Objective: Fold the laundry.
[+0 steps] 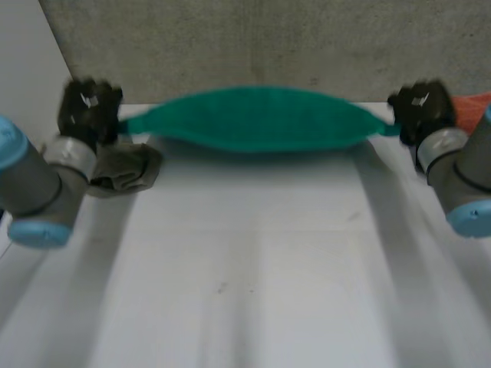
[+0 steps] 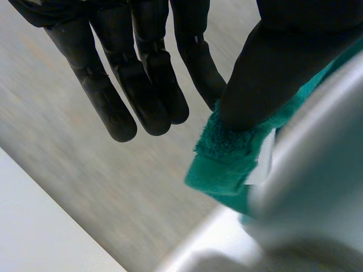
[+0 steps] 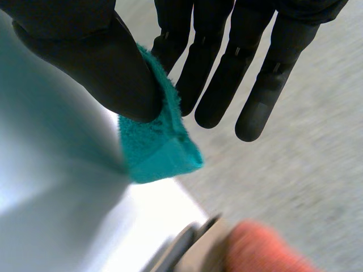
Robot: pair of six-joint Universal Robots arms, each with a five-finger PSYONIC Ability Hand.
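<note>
Towel [image 1: 257, 119], green, hangs stretched level above the desk's [image 1: 253, 261] far edge, held at both ends and sagging a little in the middle. The left hand [image 1: 90, 107] has its end at the desk's far left. In the left wrist view the thumb [image 2: 255, 73] presses down on the towel's corner [image 2: 227, 158], pinching it, while the other fingers [image 2: 142, 96] stay straight. The right hand [image 1: 420, 107] holds the other end at the desk's far right, its thumb [image 3: 108, 73] clamping the corner [image 3: 159, 153] against a finger, the remaining fingers [image 3: 218, 90] straight. An olive cloth [image 1: 126, 170] lies bunched on the desk's far left, below the left arm. An orange thing [image 1: 472, 103] sits on the desk's far right corner.
</note>
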